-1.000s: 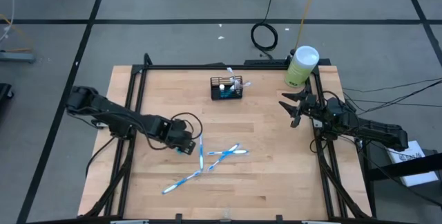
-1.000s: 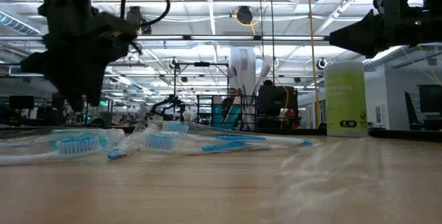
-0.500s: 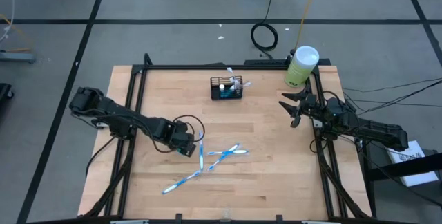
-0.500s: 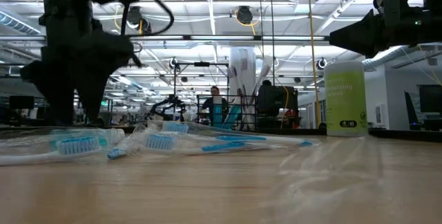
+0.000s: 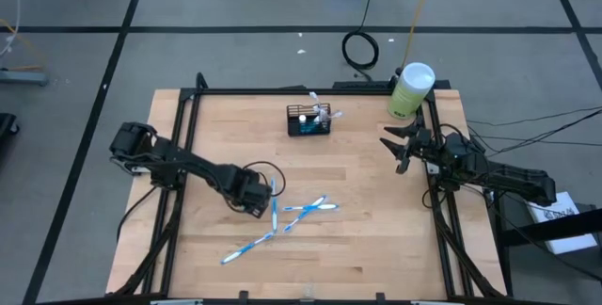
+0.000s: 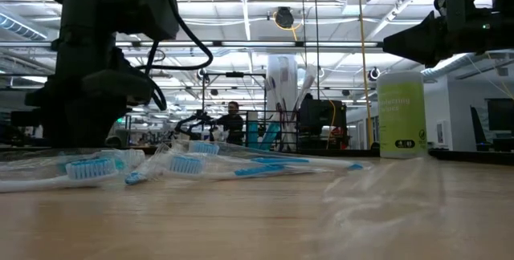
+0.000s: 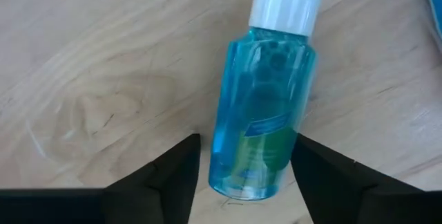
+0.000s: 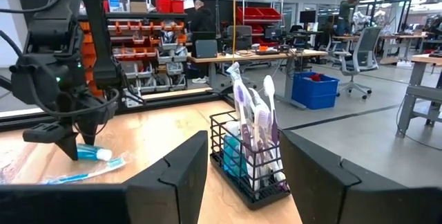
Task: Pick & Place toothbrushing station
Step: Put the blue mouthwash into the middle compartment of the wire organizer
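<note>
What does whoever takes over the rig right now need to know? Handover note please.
Left gripper: down at the table, fingers open either side of a small blue bottle lying flat, not closed on it.
Right gripper: open, empty, hovering by the table's right edge, facing the basket.
Basket: upright near the far edge, already holding some toothbrushes.
Loose toothbrushes: lying mid-table, near the left gripper.
Green canister: far right corner.
Left to do: grip the bottle; the basket has not been picked up.

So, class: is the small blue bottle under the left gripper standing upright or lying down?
Lying down. The blue bottle rests flat on the table, white cap pointing sideways, between the left gripper's fingers.
</note>
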Controlling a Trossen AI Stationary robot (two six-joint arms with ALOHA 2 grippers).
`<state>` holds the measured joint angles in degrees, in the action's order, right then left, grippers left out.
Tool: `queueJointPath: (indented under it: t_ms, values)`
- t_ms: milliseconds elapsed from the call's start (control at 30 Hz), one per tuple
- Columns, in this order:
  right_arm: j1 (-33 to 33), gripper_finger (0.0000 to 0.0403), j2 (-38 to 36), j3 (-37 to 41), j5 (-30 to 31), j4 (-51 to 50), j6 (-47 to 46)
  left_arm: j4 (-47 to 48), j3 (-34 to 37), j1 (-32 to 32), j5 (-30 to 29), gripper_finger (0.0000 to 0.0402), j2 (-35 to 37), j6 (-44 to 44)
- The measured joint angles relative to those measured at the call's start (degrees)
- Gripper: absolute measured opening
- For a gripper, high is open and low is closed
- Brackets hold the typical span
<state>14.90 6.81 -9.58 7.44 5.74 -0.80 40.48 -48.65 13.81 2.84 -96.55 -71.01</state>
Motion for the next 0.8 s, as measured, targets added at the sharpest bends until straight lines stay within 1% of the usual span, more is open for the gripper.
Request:
queueJointPath:
  t_ms: [200, 267, 333, 467, 600, 700, 800]
  values:
    - [0.0, 0.0171, 0.02, 0.0, 0.0, -0.02, 0.0, -0.3, 0.44, -1.69, -0.49, 0.0157, 3.4, 3.44]
    - [0.0, 0.0171, 0.0, 0.0, 0.01, 0.0, 0.0, -1.38, 0.59, -2.19, -2.98, 0.0136, 4.5, 5.11]
    - [0.0, 0.0171, 0.02, 0.0, 0.0, -0.02, 0.0, -1.78, 0.49, -2.72, -4.4, 0.0125, 5.75, 6.77]
    - [0.0, 0.0171, 0.01, 0.0, 0.0, -0.02, 0.0, -2.15, 0.51, -2.8, -6.83, 0.0125, 8.44, 10.94]
    - [0.0, 0.0171, 0.02, 0.0, 0.0, -0.02, 0.0, -5.67, 0.49, -3.07, -13.65, 0.013, 12.81, 17.63]
    - [0.0, 0.0171, 0.02, 0.0, 0.0, -0.03, 0.0, -9.99, 0.47, -3.19, -19.01, 0.0129, 16.61, 26.47]
    - [0.0, 0.0171, 0.0, 0.0, 0.0, 0.0, -0.02, -17.92, 0.44, -3.73, -24.56, 0.013, 19.89, 38.33]
